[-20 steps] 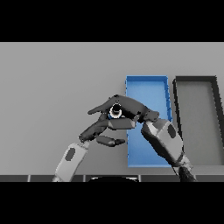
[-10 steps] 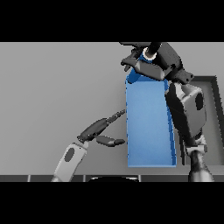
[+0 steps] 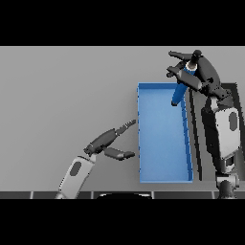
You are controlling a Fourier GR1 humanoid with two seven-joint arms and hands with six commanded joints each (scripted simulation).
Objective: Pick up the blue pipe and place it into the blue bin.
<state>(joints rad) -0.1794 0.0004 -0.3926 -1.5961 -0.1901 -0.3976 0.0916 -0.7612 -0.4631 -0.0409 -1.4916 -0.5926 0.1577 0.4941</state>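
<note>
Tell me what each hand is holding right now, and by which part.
The right hand holds the blue pipe by its upper end; the lower end hangs over the far end of the blue bin. The left hand is open and holds nothing.

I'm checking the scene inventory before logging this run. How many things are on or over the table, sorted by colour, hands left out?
Blue: 2, the blue bin and the blue pipe held in the right hand
Dark grey: 1, the dark bin at the right
Total: 3
</note>
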